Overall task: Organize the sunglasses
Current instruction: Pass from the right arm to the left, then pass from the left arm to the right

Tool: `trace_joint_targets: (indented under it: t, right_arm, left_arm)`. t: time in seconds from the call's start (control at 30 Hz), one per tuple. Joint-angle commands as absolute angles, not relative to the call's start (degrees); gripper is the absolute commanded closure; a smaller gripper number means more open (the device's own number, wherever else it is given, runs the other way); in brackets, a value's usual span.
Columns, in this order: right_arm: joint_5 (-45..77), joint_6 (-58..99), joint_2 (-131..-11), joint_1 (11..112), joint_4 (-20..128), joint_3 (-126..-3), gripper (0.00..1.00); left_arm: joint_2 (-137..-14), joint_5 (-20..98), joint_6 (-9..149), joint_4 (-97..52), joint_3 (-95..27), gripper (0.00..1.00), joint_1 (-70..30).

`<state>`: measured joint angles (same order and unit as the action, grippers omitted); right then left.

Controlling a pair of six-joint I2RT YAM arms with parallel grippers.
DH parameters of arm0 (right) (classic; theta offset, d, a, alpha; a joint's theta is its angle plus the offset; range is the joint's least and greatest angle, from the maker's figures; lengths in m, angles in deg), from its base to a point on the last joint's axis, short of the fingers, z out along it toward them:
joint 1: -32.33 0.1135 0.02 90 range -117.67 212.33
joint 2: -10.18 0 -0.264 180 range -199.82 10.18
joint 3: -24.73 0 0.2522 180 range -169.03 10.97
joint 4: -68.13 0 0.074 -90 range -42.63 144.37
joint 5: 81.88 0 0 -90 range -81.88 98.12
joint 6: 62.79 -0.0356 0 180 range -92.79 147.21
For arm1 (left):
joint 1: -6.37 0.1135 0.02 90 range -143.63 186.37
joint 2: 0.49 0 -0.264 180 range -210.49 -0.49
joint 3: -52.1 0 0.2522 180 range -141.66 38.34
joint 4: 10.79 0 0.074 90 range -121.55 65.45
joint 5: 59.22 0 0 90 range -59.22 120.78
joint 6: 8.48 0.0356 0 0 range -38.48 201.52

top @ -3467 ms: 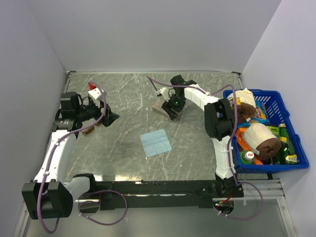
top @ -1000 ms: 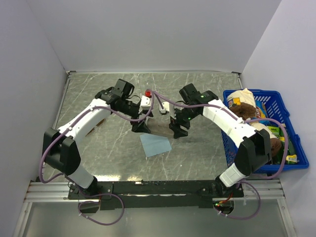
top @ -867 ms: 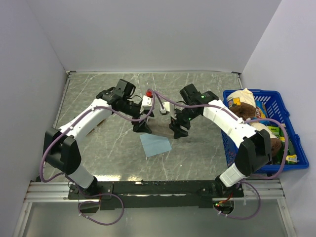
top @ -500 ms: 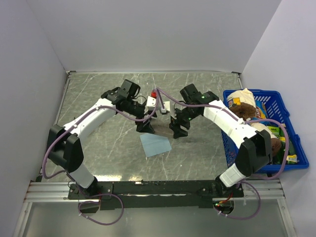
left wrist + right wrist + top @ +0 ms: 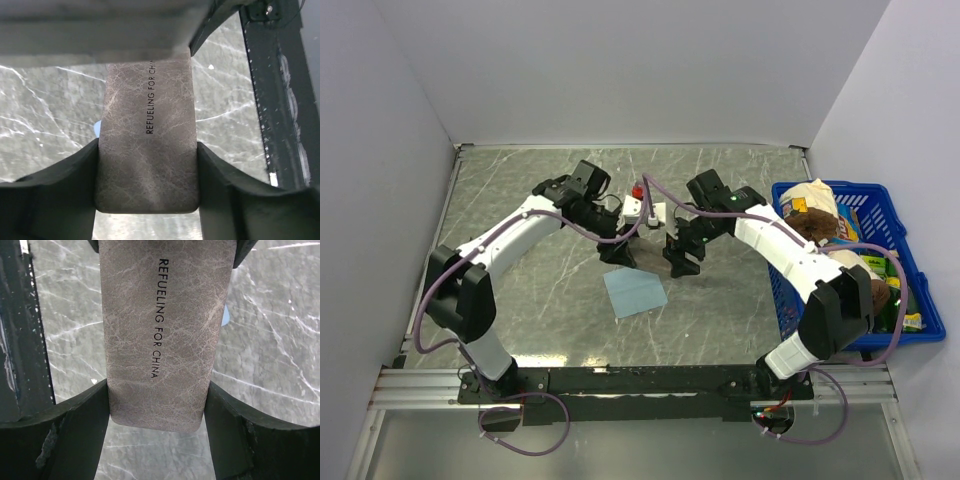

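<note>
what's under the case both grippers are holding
Grey marble table and a sliver of the light blue cloth showing past the edge of the case. Whatever lies directly beneath it is covered.

Face to face, left gripper and right gripper, grey-brown case between their fingers — light blue cloth just nearside.
</note>
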<state>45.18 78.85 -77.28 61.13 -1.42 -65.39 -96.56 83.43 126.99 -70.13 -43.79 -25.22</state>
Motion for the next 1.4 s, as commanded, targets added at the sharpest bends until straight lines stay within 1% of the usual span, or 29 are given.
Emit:
trace_joint_targets:
  t: [0.0,0.07,0.1,0.13,0.17,0.2,0.23,0.27,0.3,0.37,0.4,0.47,0.57,0.67,0.73,0.83,0.87,0.97,1.07,1.1,1.2,1.27,1.37]
  right_arm:
    - [46.88,79.16,-72.88,61.42,3.39,-64.62,0.86]
    - [46.09,78.8,-72.35,61.25,4.44,-64.44,0.84]
    - [46.0,78.45,-72.09,60.72,4.79,-64.35,0.76]
    - [45.91,78.36,-71.74,60.72,5.06,-64.26,0.68]
    - [45.74,78.28,-71.47,60.37,5.15,-64.44,0.41]
    - [45.65,78.01,-71.21,59.84,5.15,-64.7,0.27]
    - [45.74,78.01,-70.25,59.32,5.15,-64.7,0.17]
    - [46.17,78.18,-69.72,58.79,5.15,-64.7,0.03]
    - [46.44,78.45,-69.02,58.26,5.15,-64.7,0.0]
    - [47.57,78.71,-66.56,55.63,5.23,-64.61,0.0]
    - [50.02,79.15,-65.68,54.31,5.06,-64.35,0.0]
    - [52.93,79.24,-62.87,50.46,5.67,-63.83,0.0]
    - [58.64,77.49,-59.61,46.32,9.0,-62.34,0.0]
    - [62.17,72.4,-56.89,44.64,16.29,-59.44,0.0]
    - [63.48,67.39,-55.57,44.2,20.68,-57.24,0.0]
    - [65.24,61.33,-54.95,43.67,27.63,-55.13,0.0]
    - [66.99,59.92,-55.03,43.23,30.52,-54.69,0.0]
    - [71.9,54.03,-55.12,42.17,36.23,-52.75,0.0]
    - [75.61,50.33,-56.26,41.47,38.01,-52.05,0.0]
    - [78.58,49.8,-56.87,41.38,37.76,-52.31,0.0]
    - [83.86,51.02,-57.75,41.21,35.75,-52.48,0.0]
    - [85.46,51.55,-58.2,41.12,34.86,-52.57,0.0]
    - [86.52,53.13,-59.34,40.86,31.87,-53.89,0.0]
  left_arm:
    - [-98.58,83.43,128.1,-72.45,-46.82,0.6,-25.8]
    - [-98.75,83.08,128.1,-72.45,-46.74,0.62,-25.88]
    - [-98.75,82.99,128.01,-72.45,-46.65,0.69,-25.8]
    - [-98.58,82.9,128.01,-72.19,-46.56,0.72,-25.8]
    - [-98.49,82.82,127.58,-71.92,-46.56,0.74,-25.8]
    - [-98.31,82.47,127.22,-71.57,-46.04,0.76,-25.8]
    - [-97.7,82.29,126.96,-70.27,-45.6,0.76,-25.8]
    - [-97.35,82.11,126.0,-69.38,-45.07,0.77,-25.88]
    - [-96.91,81.59,125.55,-68.33,-43.94,0.79,-25.8]
    - [-95.16,81.06,123.19,-64.56,-42.53,0.8,-25.71]
    - [-94.37,80.62,122.48,-62.97,-40.78,0.83,-25.62]
    - [-91.73,79.74,119.86,-58.33,-39.1,0.85,-25.19]
    - [-88.39,79.65,114.59,-51.04,-36.2,0.87,-23.87]
    - [-85.66,80.35,108.62,-46.01,-34.79,0.87,-22.29]
    - [-84.35,81.4,105.7,-42.22,-34.43,0.91,-21.58]
    - [-83.9,85.09,101.04,-41.51,-36.01,0.92,-20.44]
    - [-83.73,87.27,99.38,-41.42,-36.28,0.93,-20.17]
    - [-82.32,90.63,95.16,-38.97,-35.49,0.98,-19.74]
    - [-81.61,94.67,89.46,-34.15,-33.73,0.99,-19.3]
    - [-81.61,96.42,87.6,-32.56,-32.69,0.99,-19.12]
    - [-81.79,99.15,81.7,-26.23,-30.75,0.99,-18.24]
    - [-81.97,100.3,76.44,-22.03,-29.87,0.99,-18.15]
    - [-81.88,100.31,73.44,-19.19,-28.2,0.99,-18.15]
